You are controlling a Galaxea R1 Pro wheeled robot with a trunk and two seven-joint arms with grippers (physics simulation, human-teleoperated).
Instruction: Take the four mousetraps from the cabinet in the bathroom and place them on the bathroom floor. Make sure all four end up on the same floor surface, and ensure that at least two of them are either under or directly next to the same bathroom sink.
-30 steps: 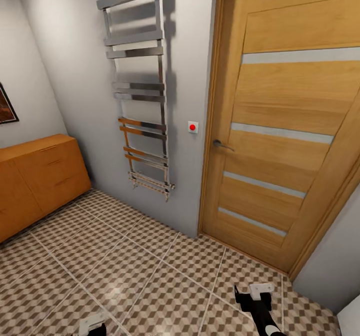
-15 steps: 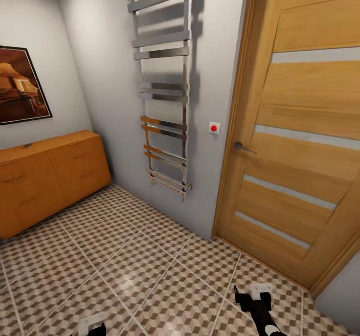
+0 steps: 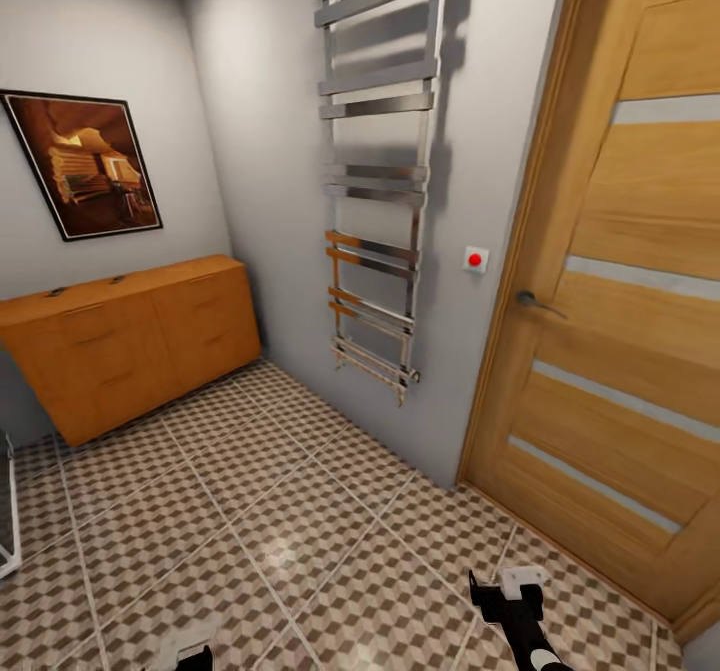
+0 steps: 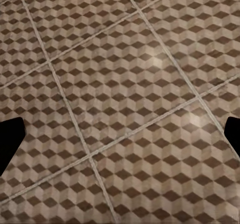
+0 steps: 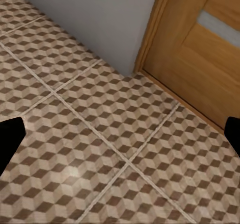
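Note:
The orange-brown cabinet (image 3: 130, 346) stands against the back-left wall, drawers shut. Two tiny dark specks lie on its top (image 3: 54, 292), too small to tell whether they are mousetraps. The cube-patterned bathroom floor (image 3: 270, 511) stretches from the cabinet to me. The sink is out of view. My left gripper (image 3: 185, 648) hangs low over the tiles; in the left wrist view (image 4: 120, 139) its fingers stand far apart with nothing between them. My right gripper (image 3: 508, 591) is near the door, and the right wrist view (image 5: 120, 136) shows it open over bare tiles too.
A chrome towel radiator (image 3: 378, 171) is mounted on the grey wall ahead. At the right, the wooden door (image 3: 620, 331) is closed, with a red button (image 3: 476, 259) beside it. A framed picture (image 3: 85, 163) hangs above the cabinet. A white frame edge (image 3: 6, 511) shows at far left.
The head view has swung to the left: the cabinet now shows in full, the picture has come into view and the door has slid right. Both grippers keep their place in the view.

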